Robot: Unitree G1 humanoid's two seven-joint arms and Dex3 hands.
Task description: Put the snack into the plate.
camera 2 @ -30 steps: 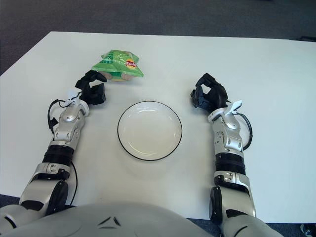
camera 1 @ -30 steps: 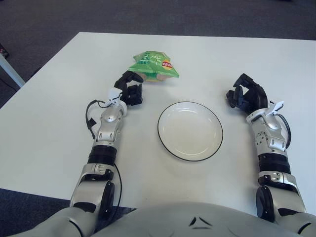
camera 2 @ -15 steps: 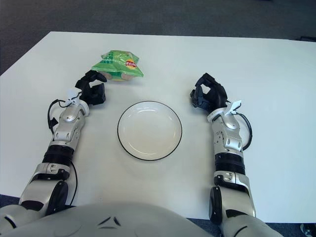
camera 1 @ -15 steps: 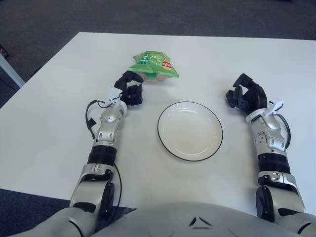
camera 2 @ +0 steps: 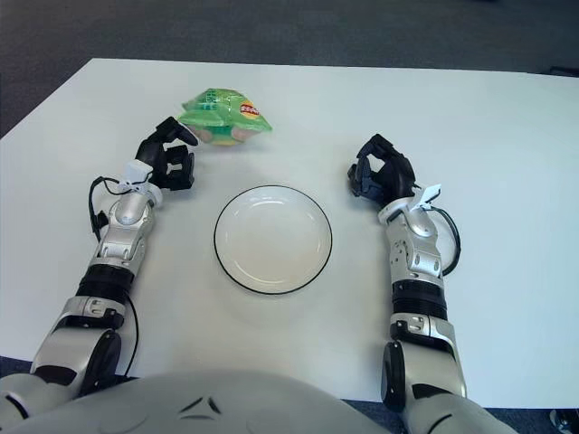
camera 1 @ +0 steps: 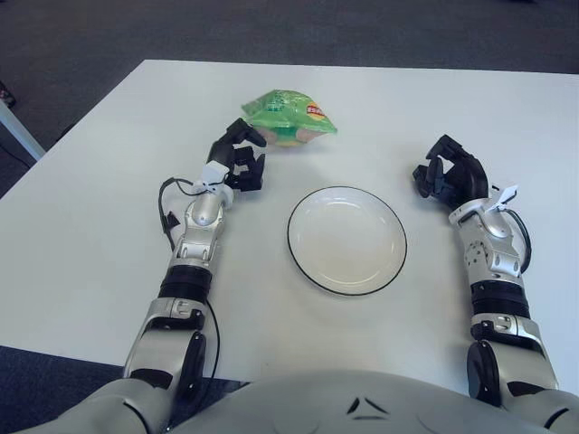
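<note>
Snack bag [camera 1: 291, 116] print too small to read; table [camera 1: 109, 235] corners cut by frame edges.

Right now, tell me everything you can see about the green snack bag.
The snack bag is a small, puffy green packet of shiny, crinkled film, with a red and yellow logo near its right end and a pale patch along its lower edge. It looks sealed and lies on the white table, beyond the plate and to its left. The left hand is just beside its lower left corner, with one finger reaching up to the bag's edge; whether they touch is unclear. Nothing holds the bag.
</note>
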